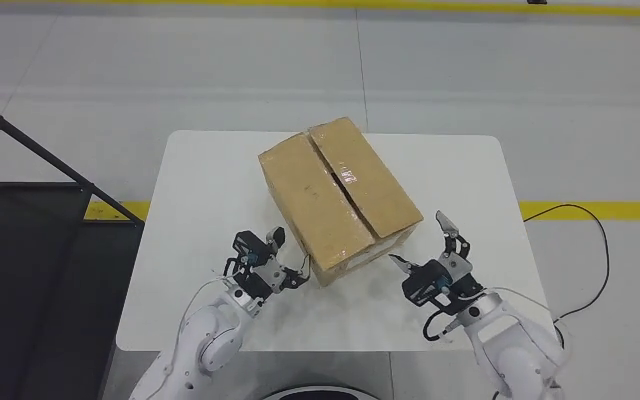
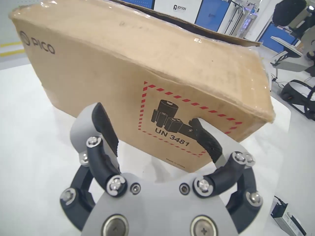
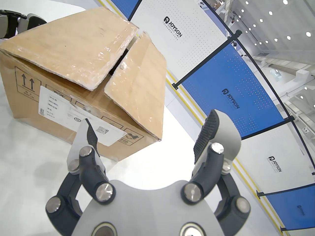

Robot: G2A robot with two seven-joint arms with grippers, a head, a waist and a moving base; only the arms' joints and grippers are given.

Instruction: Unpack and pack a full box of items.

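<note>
Lighting is bright and even all round, typical indoor overhead stuff. The right wrist view shows where it comes from: rows of round ceiling lights (image 3: 285, 1), each one a blown-out white dot. The white table (image 1: 200, 200) is close to washed out in the top view. The box (image 1: 338, 200) only throws a soft, faint shadow along its near edge. Clear tape (image 3: 98, 55) on the box flaps catches the light and gives patchy white glare. Both wrist views are heavily fisheyed. The wall panels (image 3: 172, 8) bow into curves toward the edges, and the box sides bulge in the left wrist view.
</note>
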